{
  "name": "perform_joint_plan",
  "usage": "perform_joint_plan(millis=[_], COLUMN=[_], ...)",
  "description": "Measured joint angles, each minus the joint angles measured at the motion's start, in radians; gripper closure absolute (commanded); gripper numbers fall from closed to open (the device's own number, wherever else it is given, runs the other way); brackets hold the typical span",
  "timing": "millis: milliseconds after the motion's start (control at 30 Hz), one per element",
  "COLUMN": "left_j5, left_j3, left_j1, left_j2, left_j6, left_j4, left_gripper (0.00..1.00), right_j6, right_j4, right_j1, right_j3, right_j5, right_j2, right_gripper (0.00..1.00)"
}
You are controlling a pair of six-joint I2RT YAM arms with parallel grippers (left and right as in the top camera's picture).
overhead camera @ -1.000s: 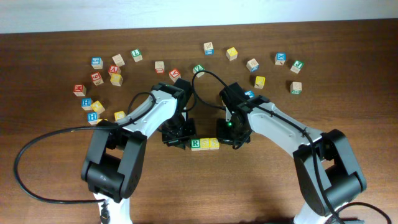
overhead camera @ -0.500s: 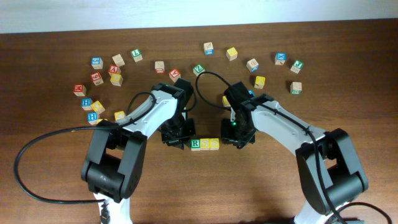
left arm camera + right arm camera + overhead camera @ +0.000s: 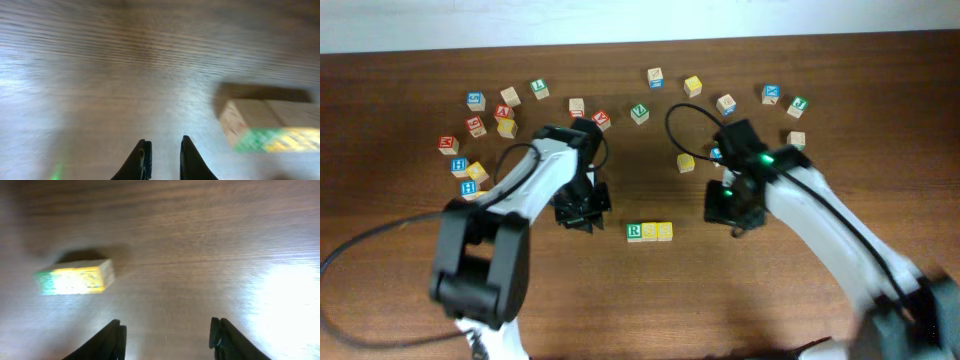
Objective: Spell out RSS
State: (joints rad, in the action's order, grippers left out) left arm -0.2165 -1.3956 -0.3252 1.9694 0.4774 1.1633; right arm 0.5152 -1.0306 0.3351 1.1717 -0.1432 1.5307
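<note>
Three cubes stand in a touching row on the table: the green R cube [image 3: 634, 232], then two yellow S cubes [image 3: 650, 232] [image 3: 665, 232]. My left gripper [image 3: 576, 212] is to the left of the row and apart from it. Its fingers [image 3: 145, 156] stand narrowly open with nothing between them, and the blurred row [image 3: 270, 125] lies to their right. My right gripper [image 3: 730, 210] is to the right of the row. It is about half open [image 3: 168, 332] over bare wood, with the row [image 3: 75, 280] off to its left.
Several other letter cubes are scattered along the back of the table, with a cluster at the left [image 3: 480, 130]. A yellow cube [image 3: 686, 162] and a blue one [image 3: 717, 152] sit close to the right arm. Cables trail from both arms.
Both grippers have drawn away from the row, the left one leftward and the right one rightward. The three cubes have stayed where they were.
</note>
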Motion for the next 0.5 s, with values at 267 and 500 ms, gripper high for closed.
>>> perform_joint_plan(millis=[267, 500], left_j5=[0.114, 0.255], left_j3=[0.067, 0.346], left_j1=[-0.016, -0.213], left_j2=[-0.591, -1.054], left_j6=[-0.011, 0.130], left_j4=[0.100, -0.003], left_gripper=[0.01, 0.01], right_j6=[0.002, 0.001], right_j4=[-0.377, -0.434], right_j1=[0.000, 0.000], right_j3=[-0.012, -0.063], right_j5=[0.095, 0.117], right_j2=[-0.778, -1.011], right_gripper=[0.02, 0.02])
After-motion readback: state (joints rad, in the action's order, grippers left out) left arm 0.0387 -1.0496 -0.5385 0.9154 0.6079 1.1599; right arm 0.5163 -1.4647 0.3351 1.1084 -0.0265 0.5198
